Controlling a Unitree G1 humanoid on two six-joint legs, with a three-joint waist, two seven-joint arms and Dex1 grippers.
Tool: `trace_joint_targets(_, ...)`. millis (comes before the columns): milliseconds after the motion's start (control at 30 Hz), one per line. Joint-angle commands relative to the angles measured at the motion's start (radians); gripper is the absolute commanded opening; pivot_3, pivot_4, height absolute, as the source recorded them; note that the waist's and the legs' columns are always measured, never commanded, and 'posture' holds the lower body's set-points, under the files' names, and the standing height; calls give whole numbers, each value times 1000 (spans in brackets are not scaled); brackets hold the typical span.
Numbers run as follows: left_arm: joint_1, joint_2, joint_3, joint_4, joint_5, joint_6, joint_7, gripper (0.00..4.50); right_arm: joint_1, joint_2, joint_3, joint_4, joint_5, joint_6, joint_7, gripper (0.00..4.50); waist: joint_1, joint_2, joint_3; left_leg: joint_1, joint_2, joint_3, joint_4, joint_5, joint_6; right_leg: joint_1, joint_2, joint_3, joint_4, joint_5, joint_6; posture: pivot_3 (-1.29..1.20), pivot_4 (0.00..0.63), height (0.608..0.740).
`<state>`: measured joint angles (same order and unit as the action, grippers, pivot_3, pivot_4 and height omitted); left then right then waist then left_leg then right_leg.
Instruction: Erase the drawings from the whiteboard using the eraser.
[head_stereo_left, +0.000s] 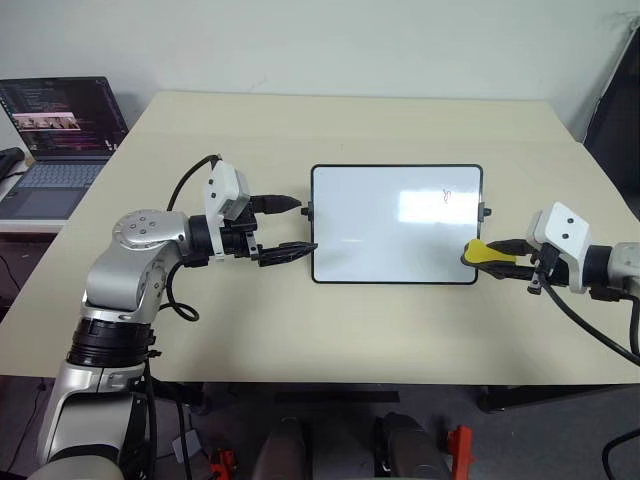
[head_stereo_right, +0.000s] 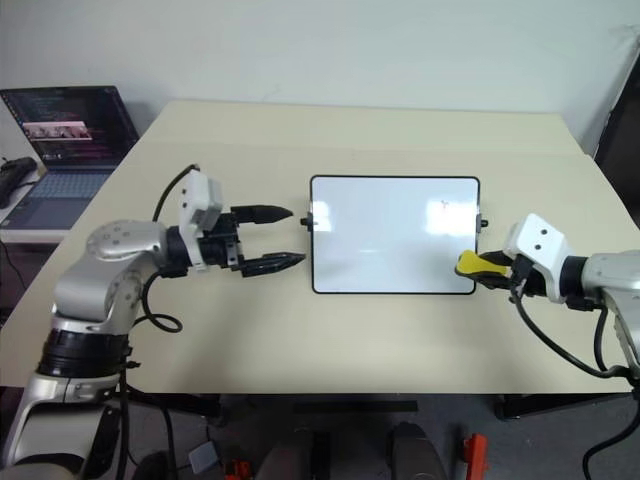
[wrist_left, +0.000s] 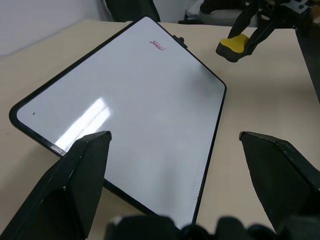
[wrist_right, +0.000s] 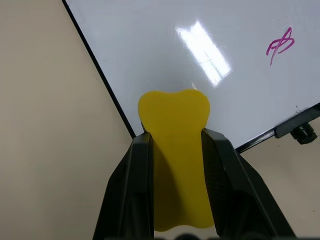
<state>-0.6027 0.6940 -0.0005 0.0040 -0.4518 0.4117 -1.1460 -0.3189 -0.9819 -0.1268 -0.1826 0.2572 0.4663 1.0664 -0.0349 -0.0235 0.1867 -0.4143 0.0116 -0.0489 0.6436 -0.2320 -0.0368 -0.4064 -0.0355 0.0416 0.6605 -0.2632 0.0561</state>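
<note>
While a beige table (head_stereo_left: 350, 330) carries everything, the whiteboard (head_stereo_left: 380, 240) lies flat near its middle, and a laptop (head_stereo_left: 55, 140) sits open off the table's far left corner. Just left of the board, the left gripper (head_stereo_left: 290, 226) hovers with fingers spread wide. At the board's right edge, the right gripper (head_stereo_left: 505, 250) pinches the yellow eraser (head_stereo_left: 482, 252), perhaps just above the surface. One reddish drawing (wrist_right: 280, 46) marks the board's far right area.
</note>
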Motion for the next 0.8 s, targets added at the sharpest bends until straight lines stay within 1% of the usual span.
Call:
trace_joint_targets(33,-10,17,20,-34,-8,2,-3,4500,-41,-19,-25,17,0,-35,-6,1003,1,0,0,0,0,0,0,0,0,0,0,0,0,0,0,0,150,740)
trace_joint_targets(167,2,21,26,-47,-11,10,8,4500,-72,-15,-12,45,-2,-46,-6,1003,3,0,0,0,0,-1,0,0,0,0,0,0,0,0,0,0,150,740)
trace_joint_targets(667,10,19,30,-64,-17,21,21,4500,-85,3,8,44,3,-47,-19,1003,4,0,0,0,0,0,1,0,0,0,0,0,1,0,0,0,150,740)
trace_joint_targets(733,8,18,29,-62,-17,20,19,4500,-105,23,4,47,4,-48,-44,1003,3,0,0,0,0,-1,1,0,0,0,0,0,1,0,0,0,150,740)
trace_joint_targets(800,5,17,28,-59,-17,18,18,4500,-149,65,1,68,-10,-62,-105,1003,-1,0,0,0,0,0,1,0,0,0,0,0,2,0,0,0,150,740)
